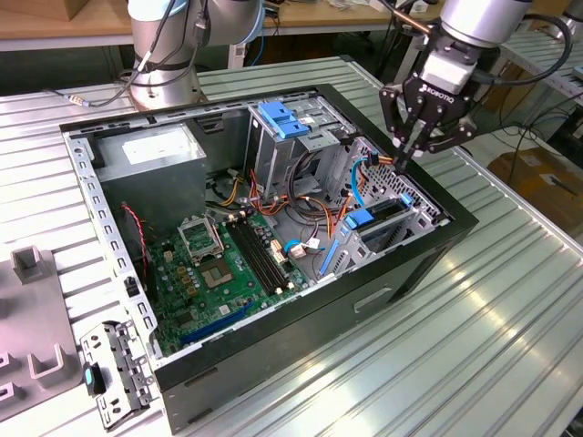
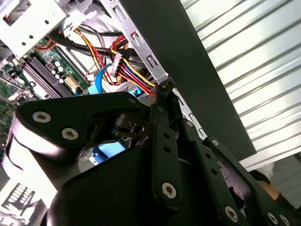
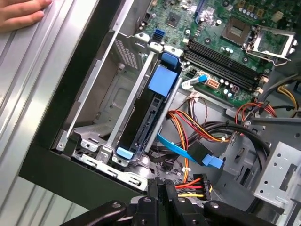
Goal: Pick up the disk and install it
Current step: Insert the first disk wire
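The disk (image 1: 383,221) stands on edge in the drive bay at the corner of the open computer case (image 1: 301,364), on the exterior view's right. Its dark body with blue carrier rails (image 3: 163,80) sits between the bay's metal walls in the first wrist view. My gripper (image 1: 406,157) hangs just above and behind the bay, apart from the disk. Its fingers (image 3: 162,186) are closed on something small between them. In the second wrist view the black finger linkages (image 2: 162,141) cover most of the bay.
A tall metal cage with a blue latch (image 1: 284,118) stands beside the bay. Loose coloured cables (image 3: 197,127) and a blue flat cable (image 3: 188,153) lie near the gripper. The motherboard (image 1: 228,264) and grey power supply (image 1: 150,150) fill the case. A person's hand (image 3: 19,14) rests on the table.
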### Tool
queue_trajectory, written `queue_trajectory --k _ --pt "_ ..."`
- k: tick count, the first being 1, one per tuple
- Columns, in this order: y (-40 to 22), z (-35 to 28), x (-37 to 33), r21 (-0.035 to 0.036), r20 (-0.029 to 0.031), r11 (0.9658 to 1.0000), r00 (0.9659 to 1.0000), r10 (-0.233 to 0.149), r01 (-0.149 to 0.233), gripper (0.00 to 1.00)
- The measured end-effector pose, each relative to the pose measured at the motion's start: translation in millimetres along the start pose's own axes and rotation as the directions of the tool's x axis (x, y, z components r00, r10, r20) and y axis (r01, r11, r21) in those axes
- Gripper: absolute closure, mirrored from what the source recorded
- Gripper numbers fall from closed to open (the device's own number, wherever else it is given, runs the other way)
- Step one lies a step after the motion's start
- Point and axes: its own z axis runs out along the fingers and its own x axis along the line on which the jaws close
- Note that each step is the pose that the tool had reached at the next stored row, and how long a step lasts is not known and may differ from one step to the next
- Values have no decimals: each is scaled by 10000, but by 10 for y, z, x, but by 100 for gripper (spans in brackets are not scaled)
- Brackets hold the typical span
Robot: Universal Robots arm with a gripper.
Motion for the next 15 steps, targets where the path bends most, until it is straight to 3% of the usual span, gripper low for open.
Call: queue_trajectory --k 6,9,11,15 --pt "43 1 -17 -4 4 9997 9997 239 -239 82" --pt "43 2 -18 -12 9 9981 9981 615 -615 82" --pt "43 3 -18 -18 13 9954 9954 954 -954 82" --pt "42 5 -18 -31 25 9867 9867 1624 -1623 82"
